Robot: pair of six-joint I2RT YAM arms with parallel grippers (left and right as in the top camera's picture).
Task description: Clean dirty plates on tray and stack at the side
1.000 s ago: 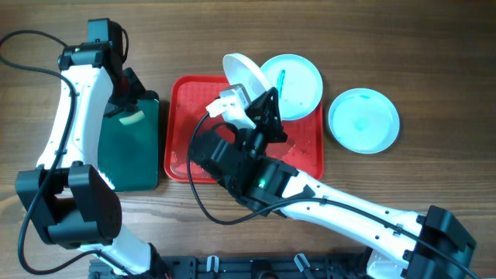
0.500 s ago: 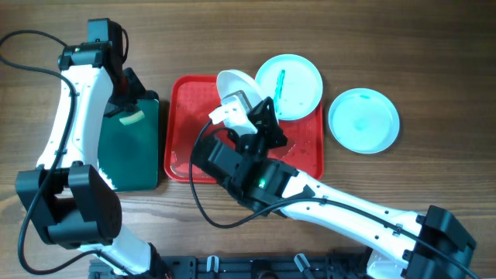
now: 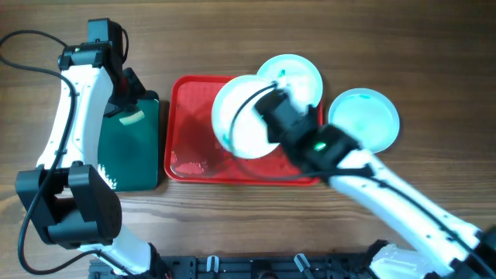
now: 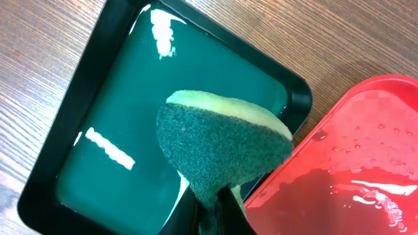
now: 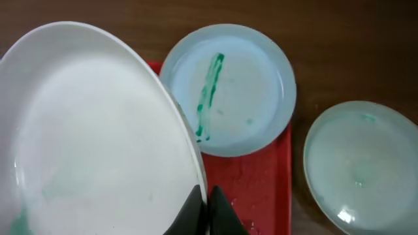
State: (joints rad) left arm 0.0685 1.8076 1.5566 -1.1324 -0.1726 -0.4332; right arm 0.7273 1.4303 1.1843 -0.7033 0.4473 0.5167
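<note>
Over the tray (image 3: 184,116), right hand (image 5: 202,203): pinched shut on the rim of the held plate (image 5: 91,130), with only the rim between my fingers.

Change: a second ago this plate stood tilted on edge above the tray's far side, with my arm folded beneath it. Now it lies nearly flat as a full white disc, and my arm reaches in from the right. A faint teal trace shows at one edge; the rest is white. Judged: wiping is done or nearly done, and the plate is on its way to the side.

- Smeared plate (image 5: 228,88): one teal streak, unwiped, sitting on the tray's far right corner and overhanging it.
- Side plate (image 3: 364,120): on the bench (image 3: 434,46), right of the tray and apart from it, with no streak seen. Likely the base of the stack.
- Left hand (image 4: 210,212): unmoved, clamped on the sponge (image 4: 222,147) above the green tray (image 4: 117,98).

Remaining, by my reckoning: set the held plate on the side plate, then clean the smeared plate.
</note>
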